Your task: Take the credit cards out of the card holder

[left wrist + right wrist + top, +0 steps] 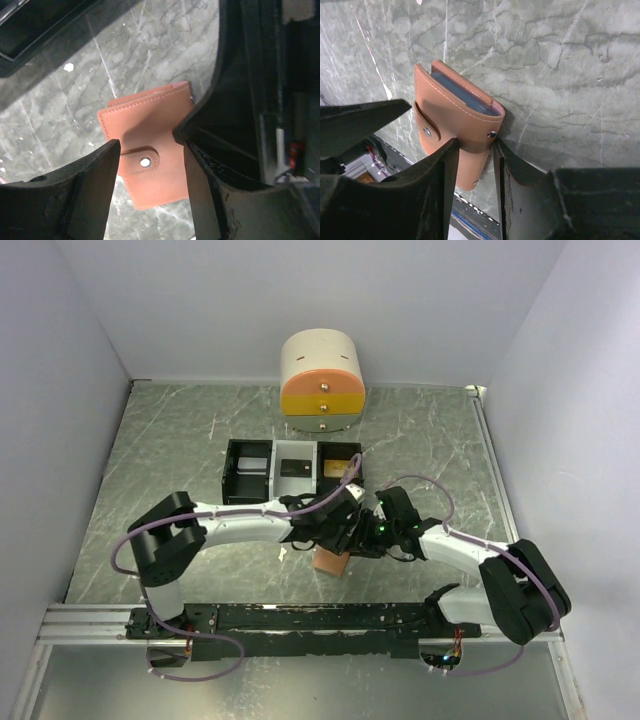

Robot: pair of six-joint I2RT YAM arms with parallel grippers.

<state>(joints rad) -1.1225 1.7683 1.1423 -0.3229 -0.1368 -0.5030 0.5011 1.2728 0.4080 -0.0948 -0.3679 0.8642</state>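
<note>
The card holder (330,562) sits on the tabletop (170,460) near the middle, just near of the spot where the two arms meet and well apart from the row of trays (232,472) farther back.

In the right wrist view, the right tool (475,145) is closing at the holder's edge. Its two fingers (437,190) are still apart around the edge of the tan leather, with a gap showing beside the right one. The holder lies flat there. A strap with a snap button (427,132) wraps around one side. Between the leather leaves a blue-grey layer shows at the open edge; I cannot tell whether it is a card or the lining.

In the left wrist view, the left tool (150,145) is spread wide. One finger (95,190) is on either side of the holder's strap, and the leather lies between them. I cannot tell whether the tips touch it. The right arm's dark body meets the holder's right edge in that view.

Back in the trays, a dark card (293,467) lies in the middle compartment and an orange-gold card (338,466) lies in the right one. Something pale lies in the left compartment, too small to make out.

A round cream and orange drawer unit (322,380) stands beyond the trays, against the far wall.
</note>
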